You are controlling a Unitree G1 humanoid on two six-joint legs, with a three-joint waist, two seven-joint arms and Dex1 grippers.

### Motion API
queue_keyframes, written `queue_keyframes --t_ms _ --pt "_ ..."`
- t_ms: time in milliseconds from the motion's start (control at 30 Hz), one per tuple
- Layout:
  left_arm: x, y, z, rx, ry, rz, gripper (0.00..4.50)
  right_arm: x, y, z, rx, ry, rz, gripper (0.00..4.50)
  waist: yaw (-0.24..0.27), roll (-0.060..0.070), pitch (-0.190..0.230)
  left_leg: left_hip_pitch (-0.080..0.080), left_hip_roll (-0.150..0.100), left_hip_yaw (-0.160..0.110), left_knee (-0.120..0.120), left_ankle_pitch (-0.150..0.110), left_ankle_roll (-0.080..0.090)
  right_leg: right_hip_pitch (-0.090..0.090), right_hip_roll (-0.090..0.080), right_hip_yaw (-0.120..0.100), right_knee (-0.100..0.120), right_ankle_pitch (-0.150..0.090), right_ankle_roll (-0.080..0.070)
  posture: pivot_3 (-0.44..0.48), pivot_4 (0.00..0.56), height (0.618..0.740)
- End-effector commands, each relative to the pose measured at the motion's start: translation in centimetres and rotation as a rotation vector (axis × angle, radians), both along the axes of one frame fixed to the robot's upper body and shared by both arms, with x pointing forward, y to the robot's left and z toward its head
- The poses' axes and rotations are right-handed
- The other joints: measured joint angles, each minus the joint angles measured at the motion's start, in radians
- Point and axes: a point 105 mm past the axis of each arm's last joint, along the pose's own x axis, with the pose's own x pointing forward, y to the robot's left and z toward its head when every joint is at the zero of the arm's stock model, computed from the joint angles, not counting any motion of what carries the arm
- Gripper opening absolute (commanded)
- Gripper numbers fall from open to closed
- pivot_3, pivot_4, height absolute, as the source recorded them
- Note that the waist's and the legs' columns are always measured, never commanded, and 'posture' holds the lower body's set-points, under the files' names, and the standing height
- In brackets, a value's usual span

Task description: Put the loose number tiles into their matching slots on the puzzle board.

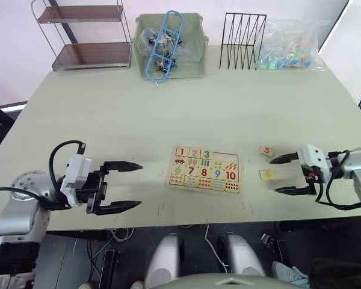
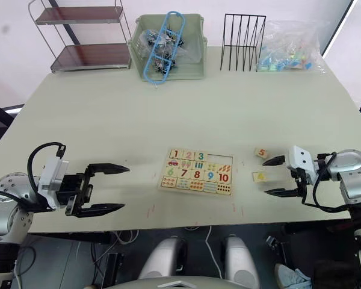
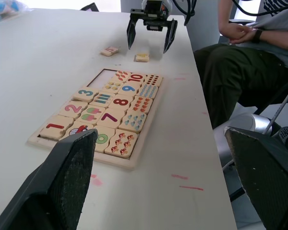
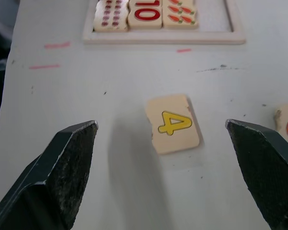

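Note:
The puzzle board (image 1: 204,170) lies flat at the table's front centre. Tiles 1, 2 and 3 sit in its top row, and the slots (image 1: 227,158) to their right are bare. Two loose number tiles rest on the table right of the board: the orange 5 (image 1: 266,151) and, nearer the front edge, the yellow 4 (image 4: 173,123). My right gripper (image 1: 273,175) is open low over the table, its fingers on either side of the 4 without touching it. Left of the board, my left gripper (image 1: 140,185) is open and holds nothing.
Along the table's back edge stand a two-level shelf (image 1: 84,36), a green bin (image 1: 195,60) of clips, a black wire rack (image 1: 242,41) and a plastic bag (image 1: 289,45) of small parts. A person (image 3: 240,57) sits beside the table on my right.

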Motion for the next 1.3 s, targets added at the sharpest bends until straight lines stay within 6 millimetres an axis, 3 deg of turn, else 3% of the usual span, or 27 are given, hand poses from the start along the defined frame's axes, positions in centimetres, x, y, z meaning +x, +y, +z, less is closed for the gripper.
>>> queue_keyframes --t_ms 33,400,500,700,933,1300 --pt "-0.3 0.0 0.7 0.007 -0.034 -0.017 4.5 0.2 -0.1 0.1 -0.036 -0.028 0.044 4.48 0.0 0.0 0.0 0.0 0.0 0.0 0.0 0.0 0.0 0.0 0.0 0.0 0.0 0.0 0.0 0.0 0.15 0.74" --pt "0.1 0.2 0.7 0.022 -0.046 -0.023 4.5 0.7 0.0 -0.8 -0.049 -0.04 0.07 4.48 0.0 0.0 0.0 0.001 0.0 0.0 0.0 0.0 0.0 0.0 0.0 0.0 0.001 0.0 0.0 0.0 0.15 0.74" --pt "0.2 0.2 0.7 0.026 -0.05 -0.025 4.5 0.6 0.0 -1.1 -0.061 -0.037 0.083 3.57 -0.001 0.0 0.0 0.001 0.0 0.0 0.0 0.0 0.0 0.0 0.0 0.0 0.001 0.0 0.0 0.0 0.15 0.74" --pt "0.3 0.2 0.7 0.031 -0.053 -0.029 4.5 0.9 0.3 -1.2 -0.046 -0.03 0.082 0.87 -0.003 0.0 0.0 0.002 0.0 0.001 0.0 0.0 0.0 0.001 0.0 0.001 0.001 0.0 -0.001 0.0 0.15 0.74" --pt "0.2 0.1 0.6 0.027 -0.051 -0.031 4.5 1.3 0.7 -0.4 -0.02 -0.034 0.066 0.87 -0.003 0.0 0.0 0.002 0.0 0.001 0.0 0.0 0.0 0.001 0.0 0.001 0.001 0.0 -0.001 0.0 0.15 0.74" --pt "0.6 0.1 0.3 0.024 -0.049 0.008 4.5 1.9 2.4 3.1 0.014 -0.014 -0.094 0.87 0.001 0.001 0.0 0.001 0.0 0.0 0.0 0.0 0.0 0.0 0.0 0.001 0.002 0.0 -0.001 0.0 0.15 0.74"
